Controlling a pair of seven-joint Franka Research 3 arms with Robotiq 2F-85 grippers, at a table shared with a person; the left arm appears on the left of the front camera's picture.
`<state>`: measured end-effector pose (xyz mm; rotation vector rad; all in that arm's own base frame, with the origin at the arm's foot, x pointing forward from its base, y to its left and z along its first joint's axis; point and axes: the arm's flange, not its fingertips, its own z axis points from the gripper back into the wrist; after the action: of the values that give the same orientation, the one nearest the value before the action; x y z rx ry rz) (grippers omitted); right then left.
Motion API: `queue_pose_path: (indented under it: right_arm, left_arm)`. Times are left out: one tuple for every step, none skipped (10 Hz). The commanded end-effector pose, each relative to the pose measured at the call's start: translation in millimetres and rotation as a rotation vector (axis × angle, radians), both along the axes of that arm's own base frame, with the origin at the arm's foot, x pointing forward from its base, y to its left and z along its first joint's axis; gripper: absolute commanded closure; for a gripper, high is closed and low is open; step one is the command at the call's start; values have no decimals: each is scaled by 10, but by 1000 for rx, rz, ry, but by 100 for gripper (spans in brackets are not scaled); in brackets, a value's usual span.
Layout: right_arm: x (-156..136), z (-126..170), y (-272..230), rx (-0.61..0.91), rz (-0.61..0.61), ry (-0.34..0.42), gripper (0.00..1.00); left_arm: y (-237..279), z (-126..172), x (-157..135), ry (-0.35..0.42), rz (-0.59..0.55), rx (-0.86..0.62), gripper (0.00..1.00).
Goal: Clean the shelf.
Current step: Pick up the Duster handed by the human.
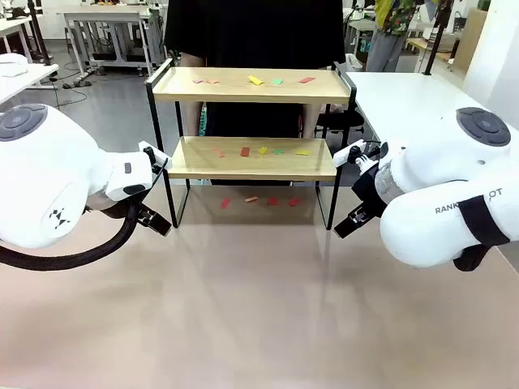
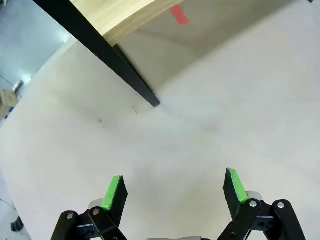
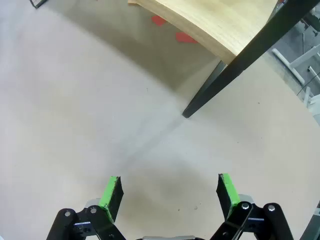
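Note:
The shelf [image 1: 251, 158] stands at the table's far middle: two light wooden boards on a thin black frame. Small coloured scraps lie on the top board [image 1: 255, 80], on the lower board [image 1: 259, 151] and on the table underneath [image 1: 259, 200]. My left gripper [image 1: 154, 220] hovers by the shelf's front left leg, open and empty. In the left wrist view its green pads [image 2: 115, 192] stand wide apart over bare table, short of the leg [image 2: 117, 62]. My right gripper [image 1: 351, 222] hovers by the front right leg [image 3: 235, 65], also open [image 3: 169, 192] and empty.
A person in black [image 1: 255, 32] stands right behind the shelf. The tan table [image 1: 259, 308] stretches bare from the grippers to the near edge. A white table [image 1: 405, 93] adjoins at the back right. Red scraps [image 3: 159, 20] lie under the lower board.

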<state>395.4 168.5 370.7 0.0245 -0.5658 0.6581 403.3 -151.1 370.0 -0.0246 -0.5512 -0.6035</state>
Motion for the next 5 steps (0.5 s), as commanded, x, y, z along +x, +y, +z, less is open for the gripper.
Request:
queue_pose_path:
  right_arm:
    - [0,0,0,0,0,0,0]
    - [0,0,0,0,0,0,0]
    - [0,0,0,0,0,0,0]
    - [0,0,0,0,0,0,0]
    - [0,0,0,0,0,0,0]
  left_arm:
    - [0,1,0,0,0,0,0]
    - [0,1,0,0,0,0,0]
    - [0,1,0,0,0,0,0]
    - [0,1,0,0,0,0,0]
    - [0,1,0,0,0,0,0]
